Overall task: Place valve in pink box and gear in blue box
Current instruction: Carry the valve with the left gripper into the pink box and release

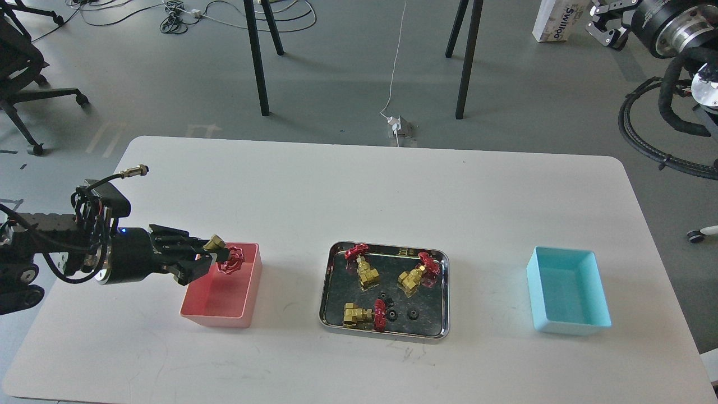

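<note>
I look down on a white table [359, 191] with rounded corners. Nearest to me, in a row across its front half, sit three containers. My left gripper [208, 259] comes in from the left edge, and its fingers [193, 270] are clenched on a valve [225, 257], a small brass body with a red handwheel. The valve hangs over the far end of the pink box [221, 300], directly beyond my fingertips, with the handwheel pointing to the right into the box's opening. I cannot tell whether the valve touches the box wall.

Well to the right of my left fingers lies a shiny steel tray [385, 290]. In it are three more valves: one at the near left [363, 314] lying on its side, one at the far left [362, 265], and one at the far right [418, 274]. Between them, towards the near edge of the tray, sit three tiny black gears [402, 314], close together.

Farther right still, well apart from the tray, stands the blue box [567, 292], its inside bare.

Beyond the table is grey floor, with black table legs [259, 62], a white cable [395, 67] running to a small plug block, and an office chair [25, 73] at the far left.

My right gripper [604, 22] is raised at the top right corner, far from everything on the table. It is small and dark there, and its fingers are open.
</note>
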